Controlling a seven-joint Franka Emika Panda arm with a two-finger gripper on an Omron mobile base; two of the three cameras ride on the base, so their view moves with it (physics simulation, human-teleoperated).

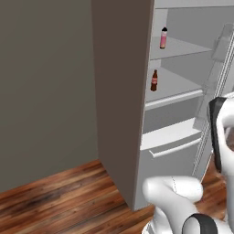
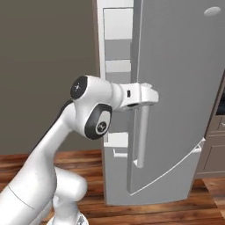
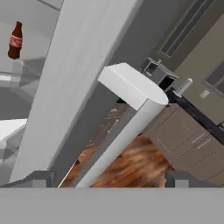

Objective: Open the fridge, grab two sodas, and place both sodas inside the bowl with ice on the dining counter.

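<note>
The fridge [image 1: 123,91] stands with its door [image 2: 176,88] swung partly open. On its grey shelves stand two sodas: a pink bottle [image 1: 163,38] on an upper shelf and a dark cola bottle [image 1: 154,81] [image 3: 15,40] one shelf below. My gripper [image 3: 109,177] [image 2: 148,97] is at the top of the door's silver vertical handle [image 3: 131,113] [image 2: 143,132]. It is open, and the handle runs between the wide-apart fingertips [image 3: 40,177] without touching them. The bowl and the dining counter are out of view.
The lower drawer [image 1: 170,137] with its bar handle sits under the shelves. A taupe wall [image 1: 45,91] is to the left, over a wood floor [image 1: 59,201]. Brown cabinets [image 2: 215,145] under a dark-topped counter [image 3: 192,114] lie beyond the door.
</note>
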